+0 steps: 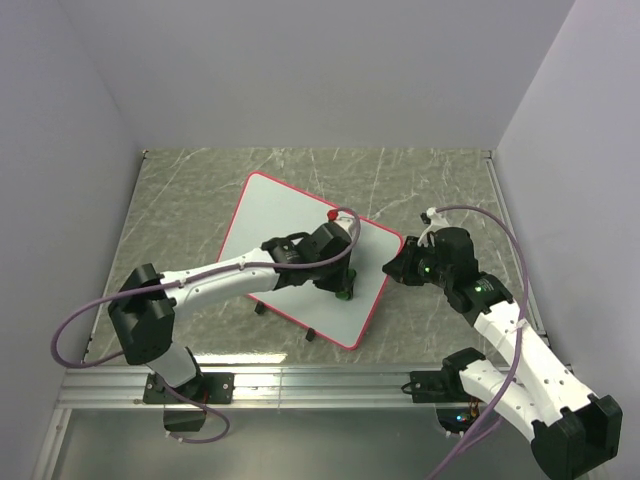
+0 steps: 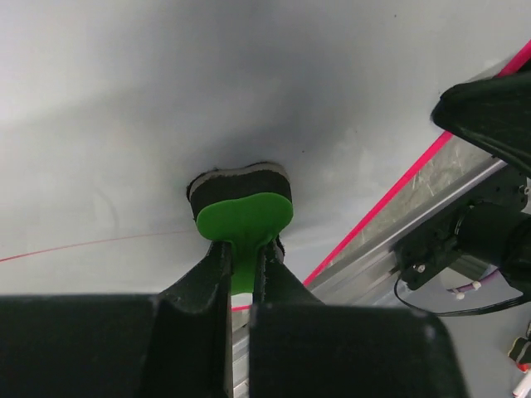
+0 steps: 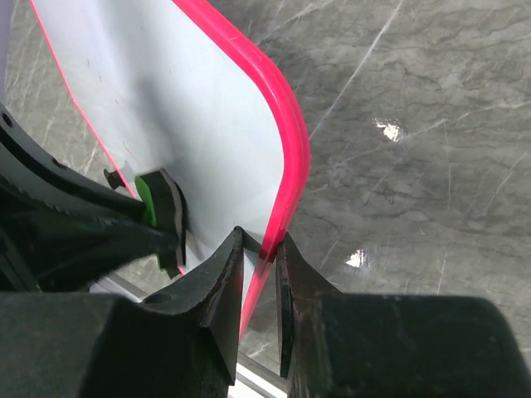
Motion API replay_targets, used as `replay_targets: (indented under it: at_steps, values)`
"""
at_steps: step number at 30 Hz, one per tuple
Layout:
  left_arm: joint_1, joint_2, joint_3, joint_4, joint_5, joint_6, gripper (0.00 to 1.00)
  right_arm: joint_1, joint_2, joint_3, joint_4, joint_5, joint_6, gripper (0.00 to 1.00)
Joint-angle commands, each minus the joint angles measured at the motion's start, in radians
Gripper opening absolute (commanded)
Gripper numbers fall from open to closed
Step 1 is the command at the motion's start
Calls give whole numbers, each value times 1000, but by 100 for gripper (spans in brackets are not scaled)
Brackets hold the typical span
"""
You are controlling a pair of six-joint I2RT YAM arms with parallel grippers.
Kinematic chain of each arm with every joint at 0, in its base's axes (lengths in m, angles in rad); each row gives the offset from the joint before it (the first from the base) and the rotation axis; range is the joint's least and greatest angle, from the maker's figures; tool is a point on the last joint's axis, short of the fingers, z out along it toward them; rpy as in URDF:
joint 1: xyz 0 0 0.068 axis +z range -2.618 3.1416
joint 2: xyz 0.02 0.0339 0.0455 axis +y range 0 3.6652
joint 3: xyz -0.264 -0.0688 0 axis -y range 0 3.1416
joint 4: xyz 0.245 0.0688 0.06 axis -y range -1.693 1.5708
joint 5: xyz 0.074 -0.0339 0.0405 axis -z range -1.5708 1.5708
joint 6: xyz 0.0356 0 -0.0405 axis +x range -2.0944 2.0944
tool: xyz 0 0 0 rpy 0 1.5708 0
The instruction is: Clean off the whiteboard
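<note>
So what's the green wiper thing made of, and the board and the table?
The eraser looks like smooth green plastic on top, with a dark fuzzy pad underneath, probably felt. The whiteboard looks smooth and faintly shiny, with a shiny pink frame, likely plastic. The table looks like polished grey marble, or a print of it: veins and bright reflections.

White arms [image 1: 215,280] with black joints [image 1: 145,320], black pincers [image 3: 260,245], looping lilac cables [image 1: 58,340].

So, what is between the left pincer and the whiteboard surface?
The green eraser: the left pincer grips its handle, and its dark pad rests on the whiteboard, seen in the left wrist view.
</note>
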Motion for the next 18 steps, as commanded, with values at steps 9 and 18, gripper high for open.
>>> replay_targets:
  at_steps: [9, 18]
  values:
    - [153, -43, -37, -18, -45, 26, 0, 51, -10, 8, 50, -113, -48, 0]
    - [440, -112, -8, -89, -108, 165, 0, 51, -18, 5, 48, -109, -49, 0]
